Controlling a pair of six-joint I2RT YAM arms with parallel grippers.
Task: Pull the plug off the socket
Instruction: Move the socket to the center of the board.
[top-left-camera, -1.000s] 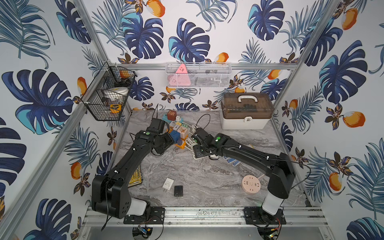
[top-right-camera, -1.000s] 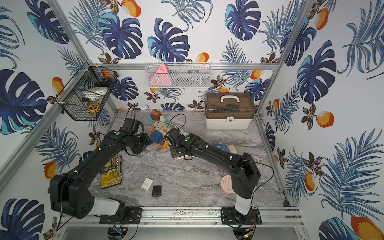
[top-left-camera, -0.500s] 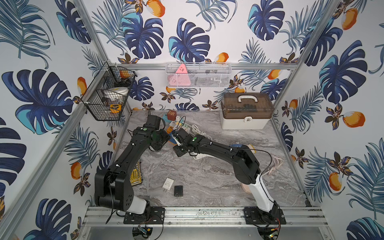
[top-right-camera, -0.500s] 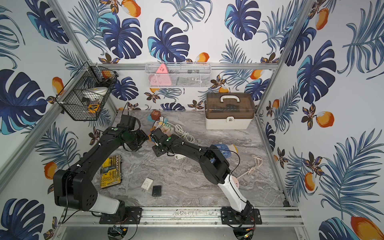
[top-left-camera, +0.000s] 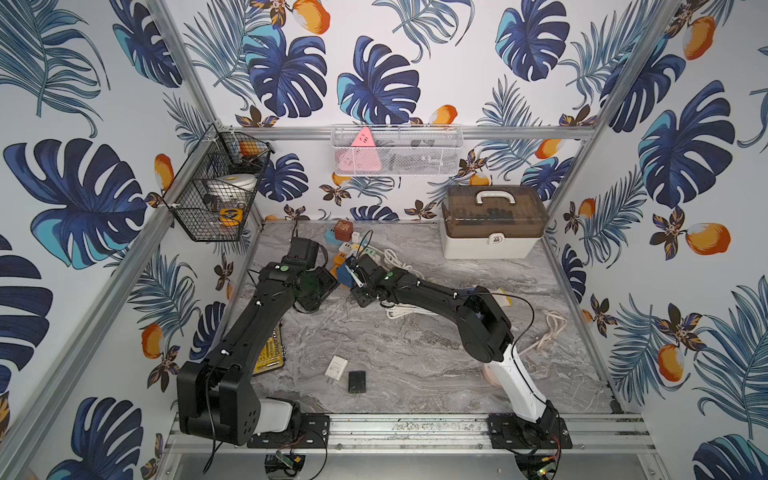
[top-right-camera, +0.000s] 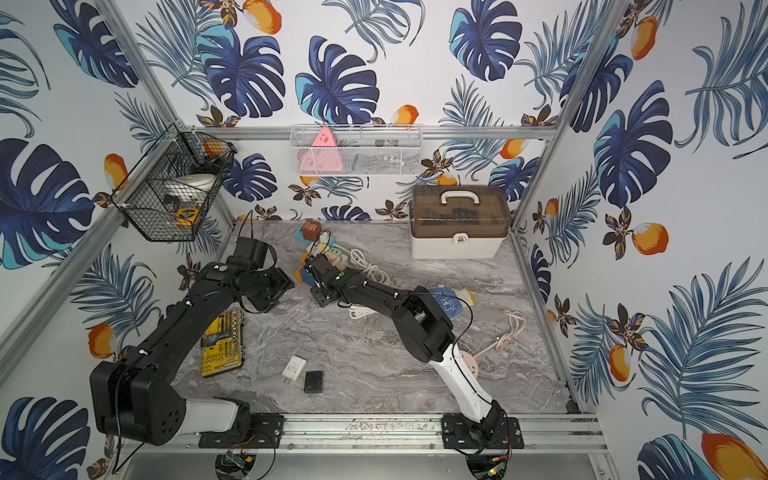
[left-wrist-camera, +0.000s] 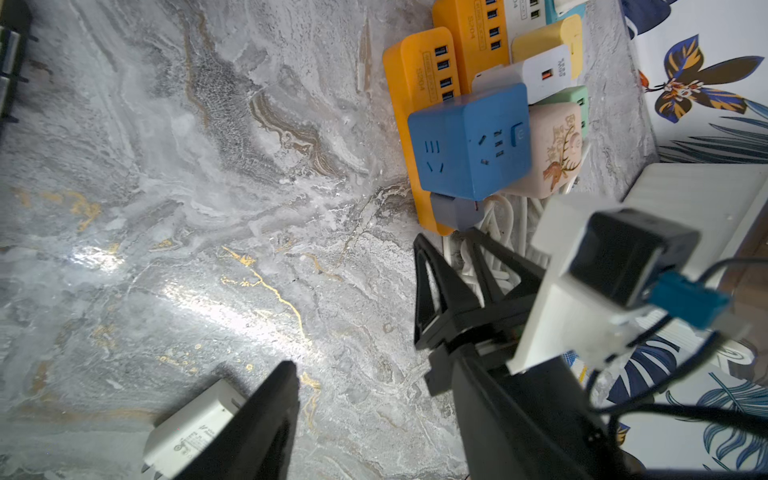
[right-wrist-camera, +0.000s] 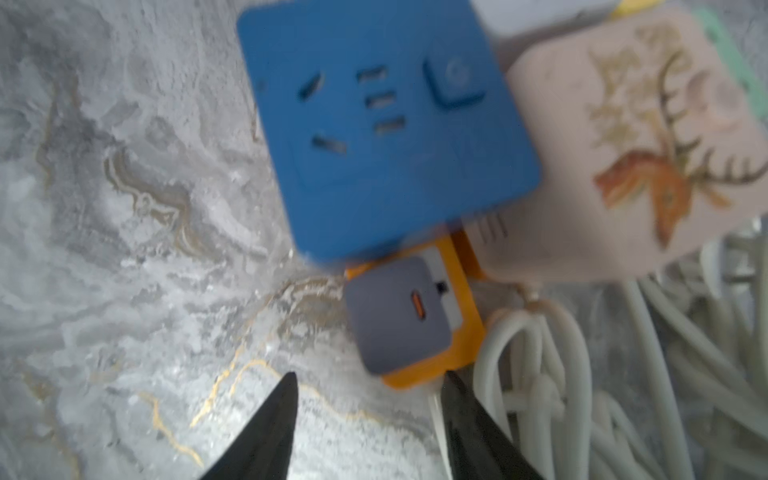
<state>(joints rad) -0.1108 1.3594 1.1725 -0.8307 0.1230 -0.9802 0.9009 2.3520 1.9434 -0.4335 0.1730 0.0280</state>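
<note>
Marble tabletop: grey plug sits in orange strip, label seems "S204", beside blue cube socket. Right gripper spread, just short of plug; left gripper apart, empty.

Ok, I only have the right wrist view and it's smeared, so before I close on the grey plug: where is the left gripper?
Observer: The left gripper is open and empty, over bare table beside the blue cube socket.
Operator: How far does the orange strip run?
Observer: The orange strip carries on past the blue cube socket, USB ports along its side.
Operator: Any plugs already out?
Observer: A white charger and a black adapter lie loose on the table nearer the robot's bases.
</note>
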